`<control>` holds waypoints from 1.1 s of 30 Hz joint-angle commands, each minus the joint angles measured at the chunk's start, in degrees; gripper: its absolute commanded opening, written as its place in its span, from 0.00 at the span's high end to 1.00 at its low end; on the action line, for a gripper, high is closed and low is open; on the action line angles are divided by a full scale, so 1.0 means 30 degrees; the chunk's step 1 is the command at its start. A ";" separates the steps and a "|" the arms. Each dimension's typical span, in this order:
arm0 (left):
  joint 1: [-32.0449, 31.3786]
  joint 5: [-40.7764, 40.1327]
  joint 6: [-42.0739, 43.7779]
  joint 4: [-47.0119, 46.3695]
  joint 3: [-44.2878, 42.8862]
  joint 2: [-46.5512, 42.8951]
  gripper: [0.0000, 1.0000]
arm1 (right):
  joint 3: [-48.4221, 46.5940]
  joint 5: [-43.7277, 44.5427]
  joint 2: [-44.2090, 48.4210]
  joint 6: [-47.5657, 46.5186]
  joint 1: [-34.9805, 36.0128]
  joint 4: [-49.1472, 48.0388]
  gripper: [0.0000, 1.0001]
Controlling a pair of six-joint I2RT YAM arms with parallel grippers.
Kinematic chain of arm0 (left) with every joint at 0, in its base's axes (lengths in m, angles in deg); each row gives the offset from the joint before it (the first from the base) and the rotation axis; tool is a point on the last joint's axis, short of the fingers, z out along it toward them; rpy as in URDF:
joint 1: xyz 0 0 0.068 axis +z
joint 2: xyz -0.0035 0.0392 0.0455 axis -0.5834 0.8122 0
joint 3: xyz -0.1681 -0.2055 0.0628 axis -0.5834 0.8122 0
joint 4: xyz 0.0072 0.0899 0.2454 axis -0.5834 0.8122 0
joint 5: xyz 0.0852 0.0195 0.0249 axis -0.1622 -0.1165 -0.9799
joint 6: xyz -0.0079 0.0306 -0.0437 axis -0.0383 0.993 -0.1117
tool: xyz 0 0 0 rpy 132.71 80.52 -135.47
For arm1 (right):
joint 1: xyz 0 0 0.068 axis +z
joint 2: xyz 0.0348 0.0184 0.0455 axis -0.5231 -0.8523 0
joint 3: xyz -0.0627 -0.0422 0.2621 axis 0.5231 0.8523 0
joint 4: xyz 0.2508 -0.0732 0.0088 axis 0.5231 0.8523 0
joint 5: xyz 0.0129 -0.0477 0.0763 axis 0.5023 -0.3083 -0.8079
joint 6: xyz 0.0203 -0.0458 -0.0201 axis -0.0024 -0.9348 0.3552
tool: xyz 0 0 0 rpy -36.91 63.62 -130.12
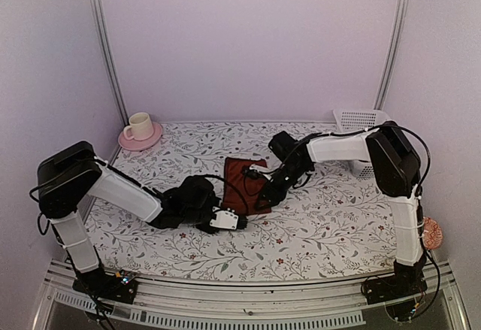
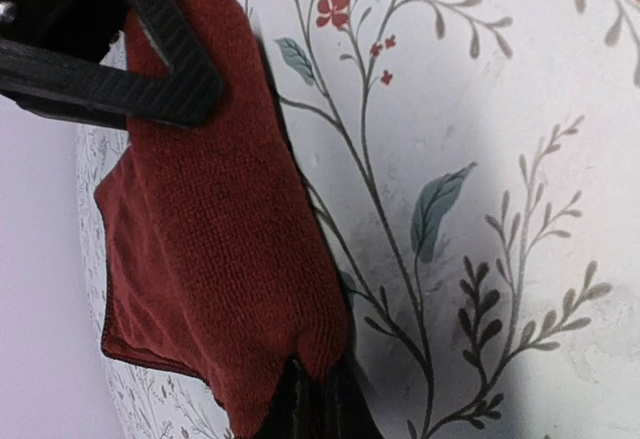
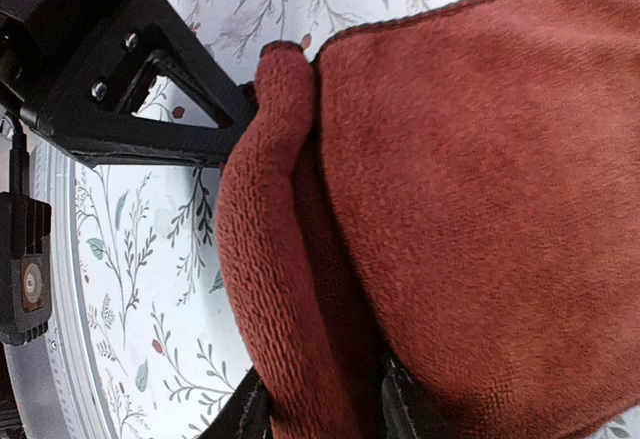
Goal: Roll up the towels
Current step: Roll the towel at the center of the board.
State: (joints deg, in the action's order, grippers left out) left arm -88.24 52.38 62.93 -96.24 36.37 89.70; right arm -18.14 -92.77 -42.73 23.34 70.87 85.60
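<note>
– Checking your left gripper (image 1: 239,220): pressed together?
– Yes. You have it pinching the near edge of the maroon towel (image 1: 242,178), mid-table on the flowered cover (image 1: 331,221).
– Your right gripper (image 1: 261,197)?
– A thick fold sits between its fingers (image 3: 170,109); they are opening, not clamped. From above, both sets of fingertips blur into black, and arms cover part of the towel.

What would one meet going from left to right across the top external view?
Cream cup on pink saucer → maroon towel → white perforated basket → reddish patterned object at the right edge, partly hidden.
</note>
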 commanded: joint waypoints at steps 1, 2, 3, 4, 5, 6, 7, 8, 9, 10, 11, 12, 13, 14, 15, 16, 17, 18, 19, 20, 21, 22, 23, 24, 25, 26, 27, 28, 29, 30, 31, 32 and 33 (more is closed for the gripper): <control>0.0562 0.2385 -0.1287 0.5172 -0.0754 -0.0404 1.00 | 0.0135 0.2359 0.1771 -0.0189 -0.0500 -0.0008 0.64; 0.0688 0.2698 -0.1430 0.5627 -0.0972 -0.0424 1.00 | 0.0324 0.2758 0.2284 -0.0171 -0.0511 -0.0241 0.63; 0.0868 0.2939 -0.1543 0.6050 -0.1160 -0.0401 1.00 | 0.0648 0.3192 0.2716 -0.0113 -0.0498 -0.0548 0.63; 0.0990 0.3163 -0.1641 0.6439 -0.1367 -0.0325 1.00 | 0.1047 0.3540 0.3137 -0.0018 -0.0496 -0.1004 0.62; 0.1068 0.3286 -0.1800 0.6712 -0.1598 -0.0282 1.00 | 0.1456 0.3686 0.3544 0.0011 -0.0500 -0.1442 0.61; 0.1191 0.3433 -0.1915 0.7053 -0.1883 -0.0207 1.00 | 0.1866 0.3872 0.3892 -0.0002 -0.0511 -0.1782 0.61; 0.1298 0.3730 -0.2035 0.7411 -0.2146 -0.0117 1.00 | 0.2295 0.4086 0.4221 -0.0007 -0.0476 -0.2169 0.60; 0.1436 0.3969 -0.2186 0.7749 -0.2442 -0.0033 1.00 | 0.2740 0.4363 0.4603 -0.0023 -0.0468 -0.2580 0.60; 0.1548 0.4202 -0.2296 0.8091 -0.2732 0.0106 1.00 | 0.3297 0.4576 0.4954 -0.0063 -0.0394 -0.3012 0.58; 0.1654 0.4500 -0.2409 0.8617 -0.3098 0.0200 1.00 | 0.3814 0.4855 0.5343 -0.0158 -0.0319 -0.3498 0.57; 0.1766 0.4772 -0.2504 0.9049 -0.3418 0.0314 1.00 | 0.4461 0.5194 0.5754 -0.0276 -0.0232 -0.3999 0.55; 0.1908 0.5051 -0.2633 0.9506 -0.3758 0.0446 1.00 | 0.5113 0.5419 0.6157 -0.0361 -0.0123 -0.4848 0.54; 0.2050 0.5379 -0.2759 1.0017 -0.4119 0.0576 1.00 | 0.5828 0.5539 0.6610 -0.0521 -0.0025 -0.5588 0.53; 0.2167 0.5691 -0.2855 1.0447 -0.4465 0.0724 1.00 | 0.6477 0.5660 0.7091 -0.0664 0.0123 -0.6296 0.52; 0.2280 0.5986 -0.2922 1.0981 -0.4786 0.0867 1.00 | 0.7518 0.5829 0.7642 -0.1028 0.0328 -0.7212 0.51; 0.2412 0.6217 -0.3004 1.1414 -0.5076 0.1028 1.00 | 0.8564 0.6081 0.8260 -0.1303 0.0574 -0.8213 0.49; 0.2512 0.6455 -0.3069 1.1823 -0.5331 0.1229 1.00 | 0.9606 0.6299 0.8850 -0.1785 0.0835 -0.9374 0.47; 0.2642 0.6759 -0.3077 1.2281 -0.5613 0.1347 1.00 | 1.0594 0.6437 0.9473 -0.2582 0.1135 -1.0581 0.45; 0.2768 0.7017 -0.3125 1.2602 -0.5849 0.1479 1.00 | 1.1987 0.6593 1.0097 -0.3032 0.1432 -1.1769 0.42; 0.2897 0.7338 -0.3168 1.3008 -0.6117 0.1591 1.00 | 1.2894 0.6744 1.0702 -0.3569 0.1675 -1.2975 0.40; 0.3038 0.7690 -0.3178 1.3690 -0.6465 0.1781 1.00 | 1.3605 0.6807 1.1159 -0.3975 0.1844 -1.3921 0.39; 0.3169 0.8027 -0.3204 1.4199 -0.6820 0.1973 1.00 | 1.4199 0.6928 1.1567 -0.4613 0.1997 -1.4713 0.38; 0.3292 0.8395 -0.3211 1.4801 -0.7249 0.2195 1.00 | 1.4654 0.7130 1.1857 -0.5077 0.2225 -1.5350 0.37; 0.3373 0.8701 -0.3208 1.5374 -0.7687 0.2475 1.00 | 1.5051 0.7430 1.2039 -0.5472 0.2484 -1.5855 0.37; 0.3500 0.9014 -0.3208 1.5925 -0.8075 0.2734 1.00 | 1.5405 0.7706 1.2165 -0.6232 0.2766 -1.6438 0.37; 0.3590 0.9313 -0.3167 1.6437 -0.8457 0.2869 1.00 | 1.5684 0.8004 1.2224 -0.6684 0.3035 -1.6888 0.36; 0.3641 0.9537 -0.3159 1.6827 -0.8772 0.3383 1.00 | 1.5898 0.8334 1.2210 -0.7230 0.3285 -1.7354 0.36; 0.3728 0.9770 -0.3110 1.7180 -0.9145 0.3722 1.00 | 1.6035 0.8668 1.2074 -0.7549 0.3536 -1.7812 0.36; 0.3797 0.9949 -0.3053 1.7524 -0.9407 0.3922 1.00 | 1.6092 0.8956 1.1880 -0.7979 0.3725 -1.8136 0.35; 0.3846 1.0104 -0.3035 1.7787 -0.9634 0.4075 1.00 | 1.6041 0.9332 1.1628 -0.8329 0.3913 -1.8371 0.35; 0.3937 1.0302 -0.3025 1.8010 -0.9838 0.4183 1.00 | 1.5924 0.9793 1.1289 -0.8592 0.4032 -1.8569 0.35; 0.3977 1.0422 -0.2965 1.8276 -1.0069 0.4309 1.00 | 1.5716 1.0180 1.0957 -0.8977 0.4149 -1.8634 0.35; 0.4023 1.0536 -0.2873 1.8610 -1.0288 0.4432 1.00 | 1.5481 1.0514 1.0583 -0.9187 0.4252 -1.8616 0.35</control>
State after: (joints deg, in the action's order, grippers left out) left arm -76.88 80.80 54.21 -49.56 6.77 99.25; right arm 29.46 -67.06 -7.98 1.81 82.24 35.90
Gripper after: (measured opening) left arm 0.032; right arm 0.650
